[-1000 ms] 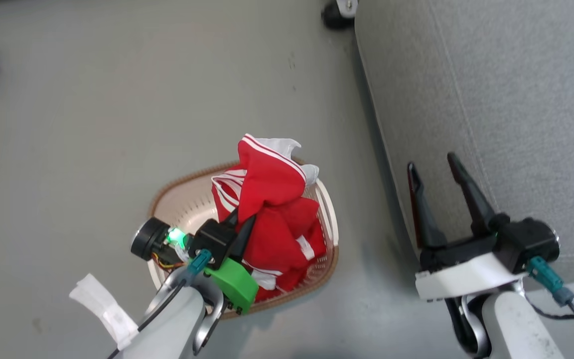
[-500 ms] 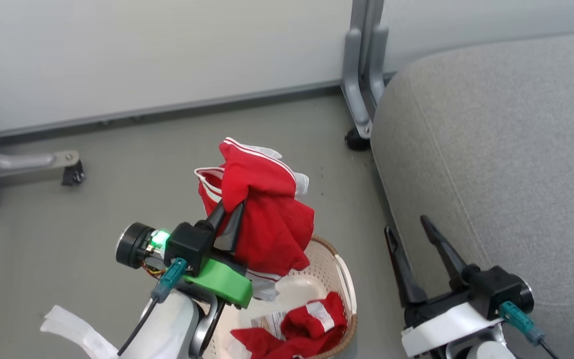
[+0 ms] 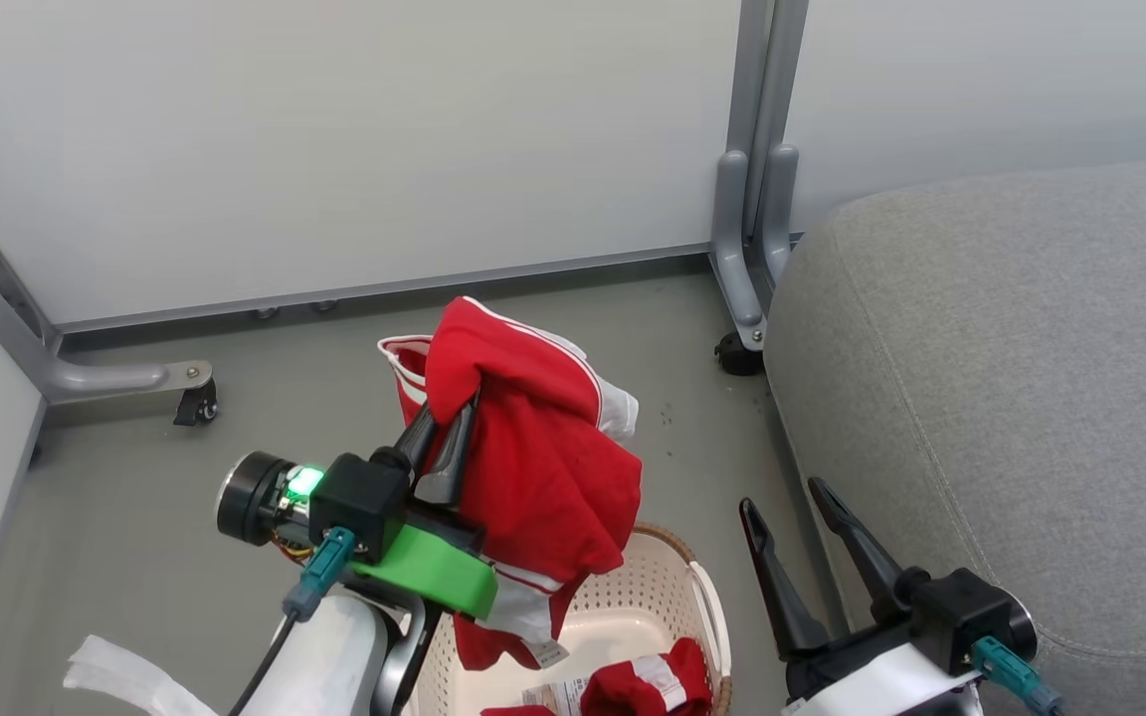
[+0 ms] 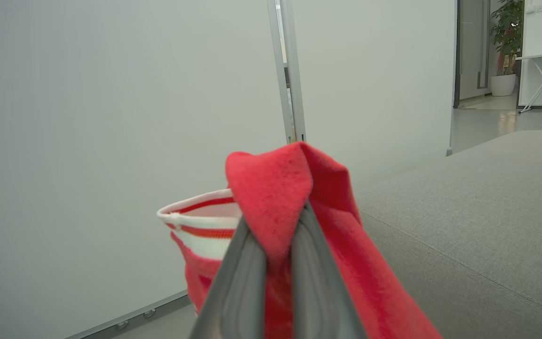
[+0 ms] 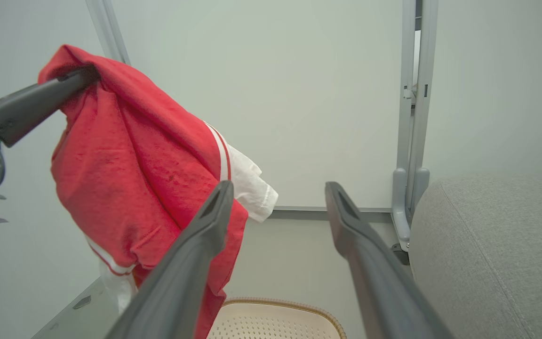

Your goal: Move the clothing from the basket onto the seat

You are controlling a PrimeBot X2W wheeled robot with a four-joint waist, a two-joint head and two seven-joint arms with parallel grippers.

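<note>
Corner of a room seen from the robot's head: pale partition panels on grey metal posts with castor feet, and a grey floor. Just off centre, at about 7 o'clock, the left gripper points toward 1 o'clock. Its two dark fingers are pressed together, pinching a fold of a red garment.

The garment is bright red with white stripes and white trim. It hangs in the air from that pinch, draped toward 4 o'clock, with its lower hem dangling over the basket. In the left wrist view the fingers meet on a peak of red cloth, with a white striped edge at 9 o'clock.

The basket is cream perforated plastic with a brown woven-look rim and a white handle. It sits on the floor at 6 o'clock, cut off by the bottom edge. Inside lies a second red piece with a white panel, beside a pale printed slip.

At 5 o'clock the right gripper holds nothing. Its fingers are spread wide and point to 12 o'clock, between the basket and the left side of the seat.

The seat is a large light grey upholstered cushion with a stitched seam, spanning 2 to 5 o'clock. In the right wrist view the garment hangs at 9 o'clock above the basket's rim at 6 o'clock, and the seat rises at 4 o'clock.
</note>
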